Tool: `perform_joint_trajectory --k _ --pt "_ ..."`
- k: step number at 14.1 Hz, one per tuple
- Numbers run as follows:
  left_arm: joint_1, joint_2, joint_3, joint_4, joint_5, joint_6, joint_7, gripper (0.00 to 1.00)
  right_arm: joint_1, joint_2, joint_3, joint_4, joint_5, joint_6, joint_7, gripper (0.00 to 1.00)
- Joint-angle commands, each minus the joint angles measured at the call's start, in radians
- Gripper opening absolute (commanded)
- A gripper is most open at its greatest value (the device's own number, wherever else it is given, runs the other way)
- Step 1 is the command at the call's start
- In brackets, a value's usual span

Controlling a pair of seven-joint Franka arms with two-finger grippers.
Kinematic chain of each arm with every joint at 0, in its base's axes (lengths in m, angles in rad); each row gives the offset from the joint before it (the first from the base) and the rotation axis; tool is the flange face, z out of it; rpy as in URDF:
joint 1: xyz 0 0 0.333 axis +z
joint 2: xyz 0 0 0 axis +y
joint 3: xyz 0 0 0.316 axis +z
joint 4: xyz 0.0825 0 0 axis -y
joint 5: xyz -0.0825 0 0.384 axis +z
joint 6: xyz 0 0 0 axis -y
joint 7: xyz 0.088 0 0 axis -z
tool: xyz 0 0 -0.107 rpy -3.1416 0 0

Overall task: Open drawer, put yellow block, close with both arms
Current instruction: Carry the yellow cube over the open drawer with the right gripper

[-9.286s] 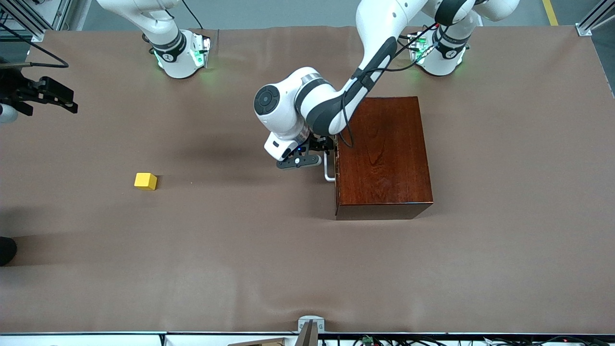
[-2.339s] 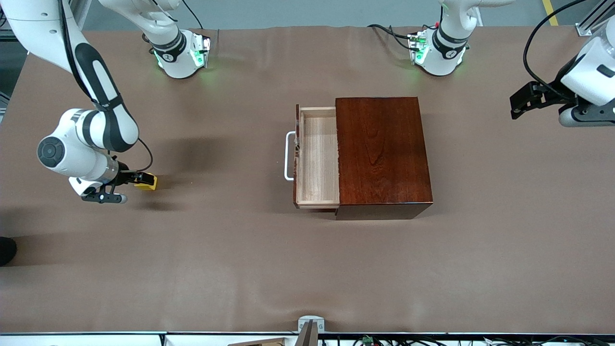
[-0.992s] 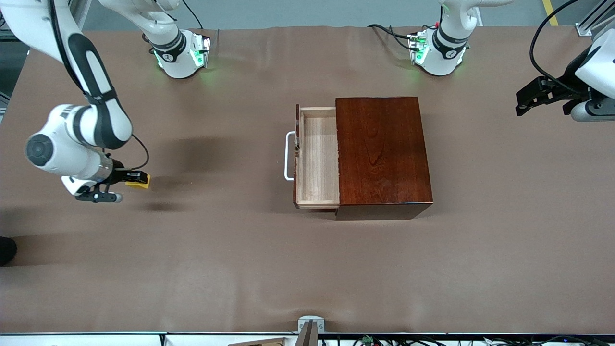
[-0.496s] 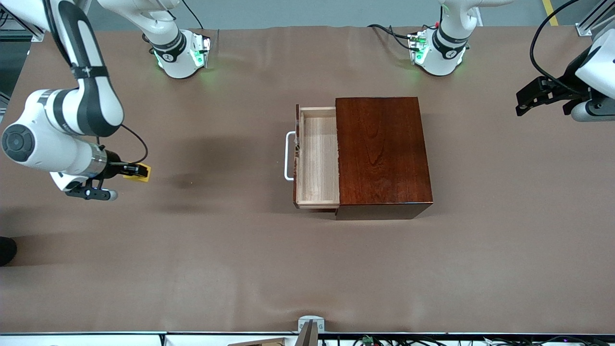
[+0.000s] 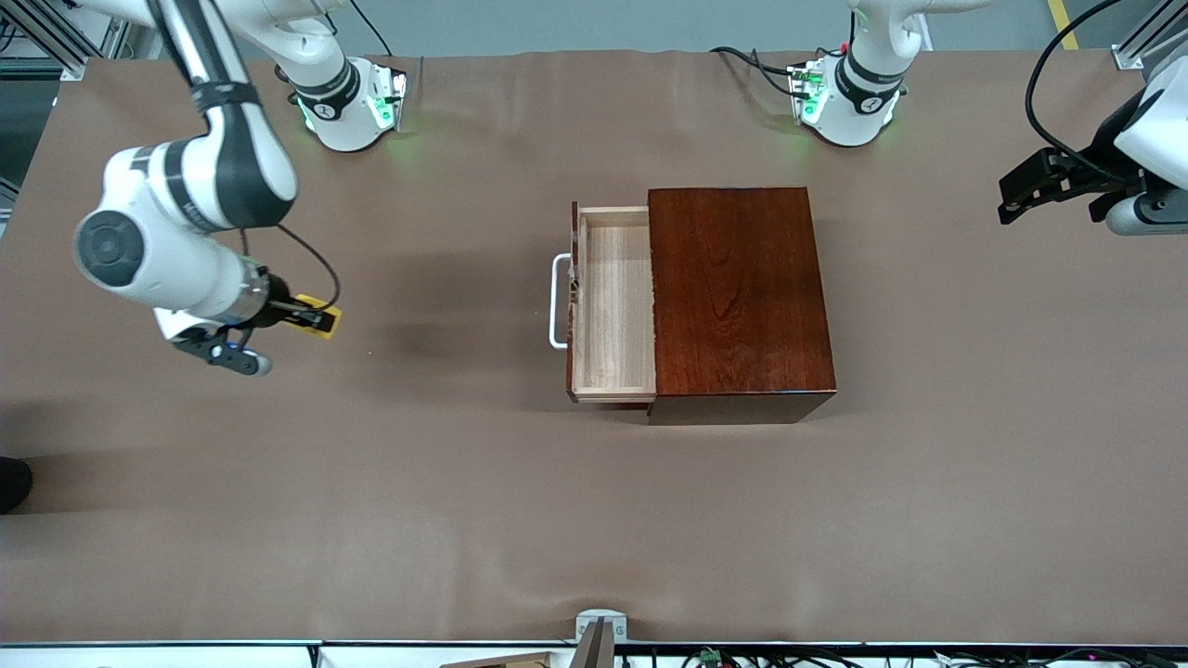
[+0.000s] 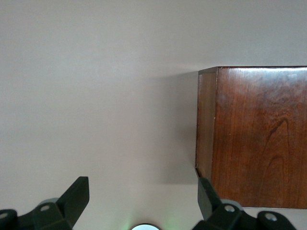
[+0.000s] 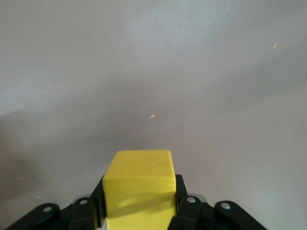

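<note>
A: What's the yellow block [image 5: 320, 318] like?
B: A small plain-faced cube, pinched in the right gripper [image 5: 314, 317] jaws, up over bare brown surface [image 5: 464, 520] at nine o'clock of the drawer [image 5: 613, 301].
A: And the drawer?
B: Pale raw wood, pulled out of the glossy mahogany box [image 5: 738, 297]; white bar handle [image 5: 557, 301].
A: The left gripper [image 5: 1021, 190]?
B: Jaws spread wide, empty, waiting over the surface at three o'clock of the box.

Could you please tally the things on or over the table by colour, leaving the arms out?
Yellow: 1, the yellow block held in the right gripper.
Dark reddish-brown: 1, the wooden box with its open drawer.
Total: 2.
</note>
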Motion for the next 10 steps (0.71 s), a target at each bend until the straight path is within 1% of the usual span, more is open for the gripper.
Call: perform_joint_trajectory --k 1,3,4,7,10 --pt "0.015 -0.026 -0.005 -0.016 -0.02 -0.001 0.009 1.0 0.077 -0.024 0.007 0.012 0.005 -0.027 0.201 0.0" --pt "0.015 -0.026 -0.005 -0.016 -0.02 -0.001 0.009 1.0 0.132 -0.02 0.007 0.03 0.017 -0.027 0.35 0.0" --pt "0.015 -0.026 -0.005 -0.016 -0.02 -0.001 0.009 1.0 0.158 -0.017 0.005 0.035 0.038 -0.028 0.424 0.0" --pt "0.015 -0.026 -0.005 -0.015 -0.02 -0.001 0.01 1.0 0.22 -0.014 0.007 0.061 0.071 -0.028 0.556 0.0" --pt "0.015 -0.026 -0.005 -0.015 -0.02 -0.001 0.012 1.0 0.284 -0.005 0.005 0.114 0.089 -0.027 0.709 0.0"
